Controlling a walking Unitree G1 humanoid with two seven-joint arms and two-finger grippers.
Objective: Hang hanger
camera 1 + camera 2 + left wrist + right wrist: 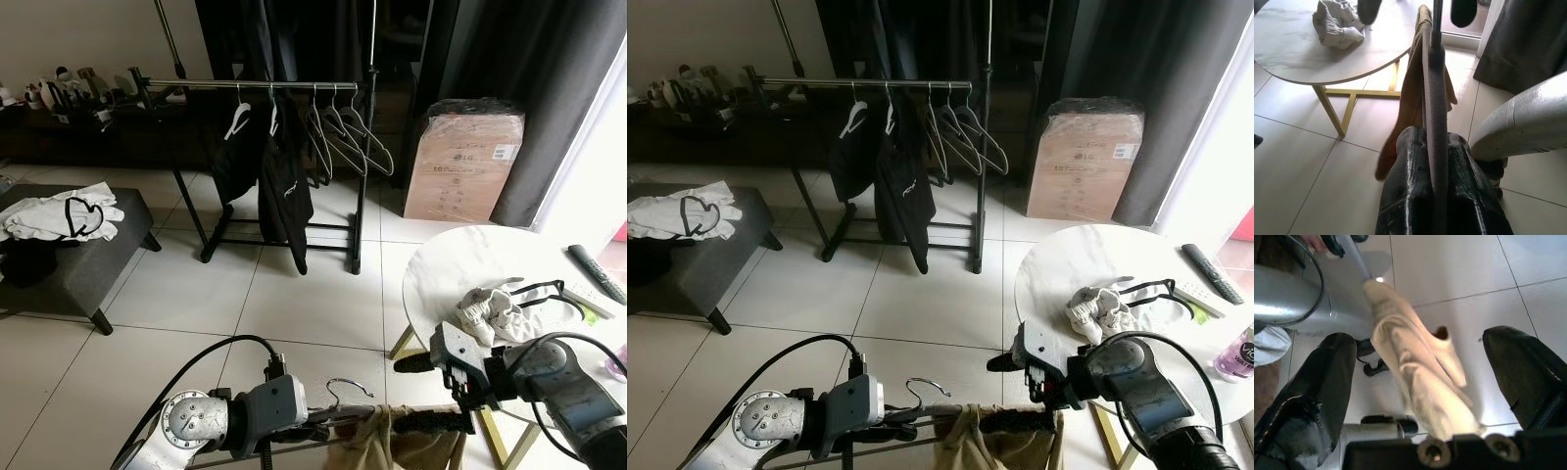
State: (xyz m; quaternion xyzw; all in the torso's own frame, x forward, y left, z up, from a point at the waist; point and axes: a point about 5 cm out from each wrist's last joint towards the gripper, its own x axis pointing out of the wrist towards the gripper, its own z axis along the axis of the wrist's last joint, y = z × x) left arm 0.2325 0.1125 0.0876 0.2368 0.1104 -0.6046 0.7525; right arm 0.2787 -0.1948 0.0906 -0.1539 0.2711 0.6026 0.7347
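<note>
My left gripper (315, 427) is shut on the bar of a grey hanger (1435, 117), low in front of me; its metal hook (345, 387) points up. A tan garment (392, 443) is draped over the hanger's far end. My right gripper (421, 394) is open, one black finger on each side of that garment (1420, 367), without touching it. Across the tiled floor stands the clothes rack (196, 84), with two black garments (284, 186) and several bare hangers (343, 132) on its rail.
A round marble table (460, 257) on gold legs stands close on my right, holding a crumpled white cloth (492, 315) and a remote (596, 272). A wrapped cardboard box (460, 162) sits by the dark curtain. A grey ottoman (83, 264) with white clothing is on the left.
</note>
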